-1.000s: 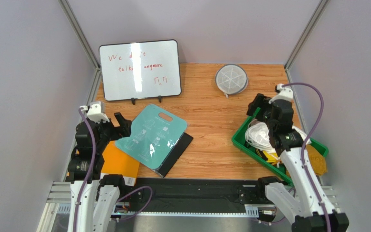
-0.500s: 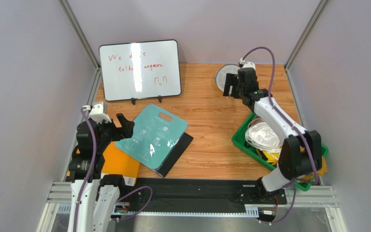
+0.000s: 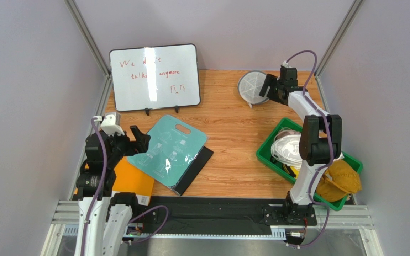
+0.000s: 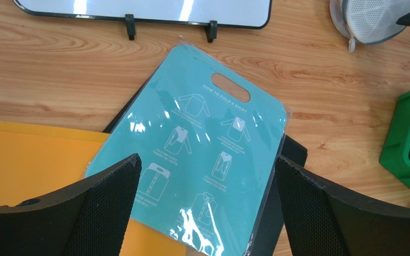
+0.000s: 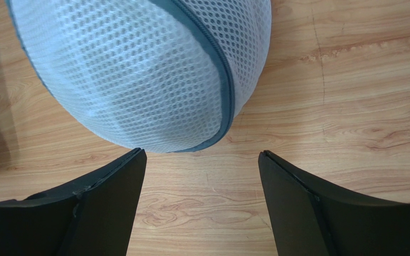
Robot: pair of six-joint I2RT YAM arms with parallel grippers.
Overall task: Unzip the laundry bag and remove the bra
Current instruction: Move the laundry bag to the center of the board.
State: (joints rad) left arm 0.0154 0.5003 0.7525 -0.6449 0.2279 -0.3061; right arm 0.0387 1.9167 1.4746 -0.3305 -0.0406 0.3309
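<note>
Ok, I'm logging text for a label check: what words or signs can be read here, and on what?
"We d..t talk.. anymore": red handwriting on the whiteboard; glare hides some letters, and the small marks below are unclear.
"HOW TO FOLD A SHIRT": heading on the teal folding board; the captions under its diagrams are too small to read.
No other text is readable.

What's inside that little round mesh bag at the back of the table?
The laundry bag looks zipped shut, its grey zip running round the rim. Through the white mesh only a pale blur shows; whatever is inside cannot be made out.
</note>
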